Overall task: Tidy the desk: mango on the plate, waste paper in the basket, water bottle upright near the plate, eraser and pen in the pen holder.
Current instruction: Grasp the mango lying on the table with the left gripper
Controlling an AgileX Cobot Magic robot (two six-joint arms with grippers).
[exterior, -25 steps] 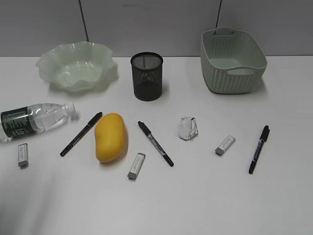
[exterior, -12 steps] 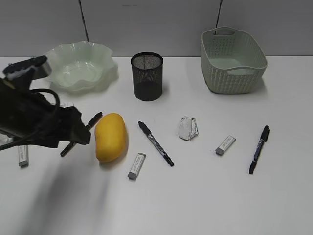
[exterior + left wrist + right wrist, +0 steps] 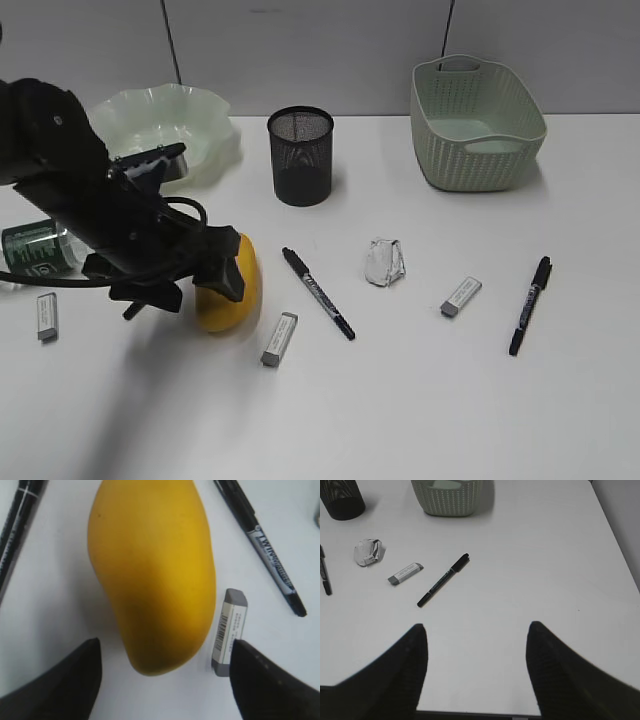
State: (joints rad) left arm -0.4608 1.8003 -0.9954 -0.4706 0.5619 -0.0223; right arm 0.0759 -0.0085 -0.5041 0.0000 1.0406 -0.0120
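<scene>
The left gripper hangs over the near end of the mango, its jaws spread wide to either side of the fruit and closed on nothing; in the wrist view both dark fingers stand clear of the skin.

Near the left edge of the worktop the water bottle lies on its side, mostly hidden behind the arm, and a small grey eraser lies just in front of it. At the back left stands the plate, pale green with a ruffled rim. A black pen lies just left of the mango. On the mango's right lie a second eraser and another black pen, slanted toward the front edge.

Behind them, at the middle back, stands the pen holder, upright. The waste paper sits near the centre of the worktop. Further right lie a third eraser and a third pen, well apart from each other. The basket stands at the back right.

The right gripper hovers above bare worktop toward the front right corner, jaws well apart and holding nothing.
</scene>
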